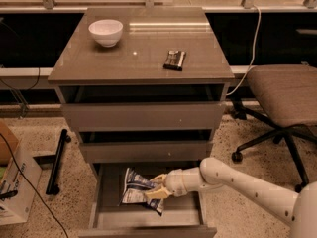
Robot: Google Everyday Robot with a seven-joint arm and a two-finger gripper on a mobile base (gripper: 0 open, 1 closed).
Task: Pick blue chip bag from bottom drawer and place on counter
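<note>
The blue chip bag is a crinkled dark blue and white bag, standing tilted inside the open bottom drawer. My gripper reaches into the drawer from the right on a white arm and is shut on the bag's right edge. The bag looks lifted a little off the drawer floor. The counter is the glossy grey-brown top of the cabinet, well above the gripper.
A white bowl stands at the counter's back left. A small flat dark object with pale stripes lies right of centre. Two upper drawers are slightly open. An office chair stands right; a cardboard box left.
</note>
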